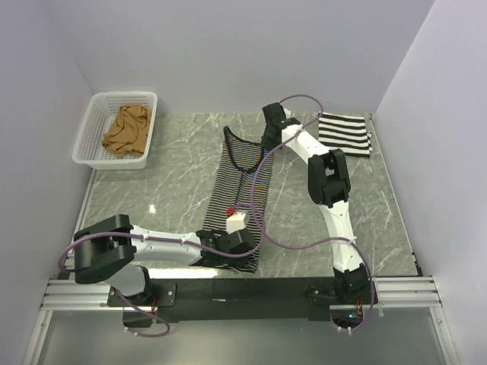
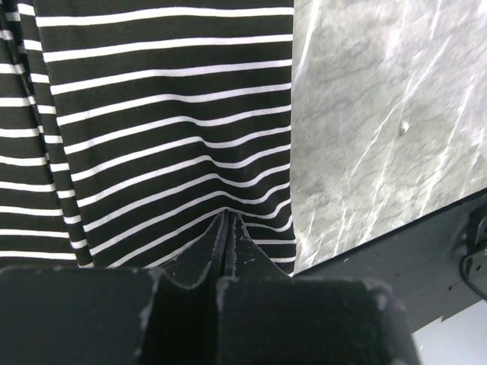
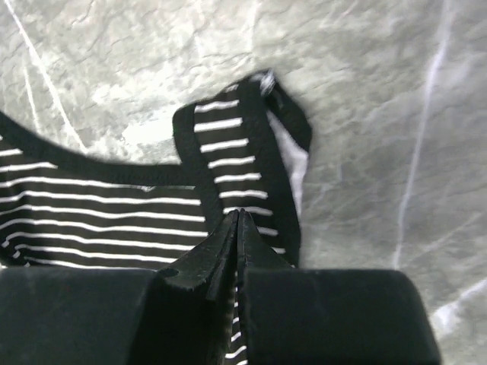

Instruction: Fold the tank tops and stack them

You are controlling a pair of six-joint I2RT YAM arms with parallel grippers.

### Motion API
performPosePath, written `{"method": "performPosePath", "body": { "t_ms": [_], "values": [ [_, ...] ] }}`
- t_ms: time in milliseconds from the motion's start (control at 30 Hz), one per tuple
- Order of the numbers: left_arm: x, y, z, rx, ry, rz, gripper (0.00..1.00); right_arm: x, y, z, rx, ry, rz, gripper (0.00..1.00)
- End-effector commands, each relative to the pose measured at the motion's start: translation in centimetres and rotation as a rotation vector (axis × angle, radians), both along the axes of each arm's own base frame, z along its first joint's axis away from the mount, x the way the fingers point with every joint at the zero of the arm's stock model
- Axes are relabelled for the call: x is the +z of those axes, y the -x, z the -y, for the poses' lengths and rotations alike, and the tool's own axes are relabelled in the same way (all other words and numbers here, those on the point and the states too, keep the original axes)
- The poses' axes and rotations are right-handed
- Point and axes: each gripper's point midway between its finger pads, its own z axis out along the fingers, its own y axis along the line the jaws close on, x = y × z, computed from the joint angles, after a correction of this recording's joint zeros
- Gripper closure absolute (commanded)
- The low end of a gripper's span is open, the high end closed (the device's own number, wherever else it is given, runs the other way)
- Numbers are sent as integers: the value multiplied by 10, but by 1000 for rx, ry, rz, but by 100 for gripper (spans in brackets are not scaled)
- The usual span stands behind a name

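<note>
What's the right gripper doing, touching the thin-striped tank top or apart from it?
Touching. In the right wrist view, the right gripper is shut on the thin-striped tank top at its shoulder strap.

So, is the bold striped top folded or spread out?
Folded. The bold striped top lies as a small neat rectangle at the far right, with no straps or neckline showing.

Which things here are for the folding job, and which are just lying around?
For the job:
- thin-striped tank top
- folded bold-striped tank top
- crumpled tan-brown top

Just lying about:
- white mesh basket, holding the tan-brown top
</note>
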Motion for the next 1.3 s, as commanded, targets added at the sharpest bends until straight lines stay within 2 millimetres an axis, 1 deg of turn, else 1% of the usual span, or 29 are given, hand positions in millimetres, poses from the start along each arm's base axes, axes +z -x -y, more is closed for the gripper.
{"method": "performPosePath", "body": {
  "t_ms": [0,33,100,133,167,200,233,267,300,333,367,400,433,467,533,567,600,633,667,767,800,833,867,900,933,1100,1167,1200,1267],
  "values": [
    [6,7,-8,-49,-49,-10,99,33,-14,9,-4,-4,66,93],
    [14,2,-5,-45,-34,3,99,53,-15,9,-3,-14,96,93],
    [38,-14,2,-23,3,51,96,72,-12,11,-1,-14,121,90],
    [46,-21,0,-9,4,75,91,101,-9,15,-10,-19,164,87],
    [61,-29,2,-3,31,100,89,100,0,18,-15,-14,151,82],
    [68,-40,-2,30,41,115,87,108,7,22,-23,-20,157,80],
    [78,-46,-1,39,72,127,84,145,15,22,-28,-56,225,76],
    [91,-51,-4,41,104,153,82,123,37,28,-25,-47,171,74],
    [99,-57,-8,66,119,169,80,125,50,26,-28,-81,176,73],
    [102,-64,-16,104,115,179,77,161,60,19,-3,-140,274,71],
    [107,-71,-31,168,95,195,76,130,88,18,23,-144,207,68],
    [105,-77,-44,217,70,194,75,127,101,15,28,-154,203,67],
    [105,-81,-53,251,58,198,73,137,112,11,43,-167,230,66],
    [103,-84,-66,293,43,198,72,116,133,2,75,-156,184,64],
    [97,-96,-84,348,40,190,71,98,157,-16,120,-171,144,61],
    [99,-103,-84,344,63,197,71,91,163,-21,129,-172,130,60],
    [99,-120,-96,396,72,197,70,85,166,-23,121,-165,121,59],
    [98,-131,-98,406,77,194,71,68,169,-24,120,-147,86,57],
    [98,-141,-102,406,69,199,71,61,171,-27,124,-140,65,57],
    [104,-185,-110,438,57,226,69,42,162,-25,106,-114,38,53],
    [102,-199,-121,474,26,224,69,37,159,-23,100,-100,25,53],
    [100,-217,-118,479,2,218,70,30,154,-23,99,-83,1,53],
    [97,-225,-119,470,-26,220,70,27,150,-23,97,-77,-6,53],
    [95,-235,-123,481,-47,221,70,16,147,-23,100,-62,-28,53],
    [89,-248,-121,489,-78,218,70,17,141,-24,101,-57,-33,53],
    [69,-275,-119,468,-105,187,69,-12,129,-12,83,-1,-105,55],
    [63,-284,-115,443,-116,179,69,-12,121,-11,86,8,-110,56],
    [62,-290,-116,443,-118,180,68,-21,121,-8,86,24,-134,56],
    [58,-306,-114,424,-123,176,68,-17,109,-6,81,41,-121,57]
  ]
}}
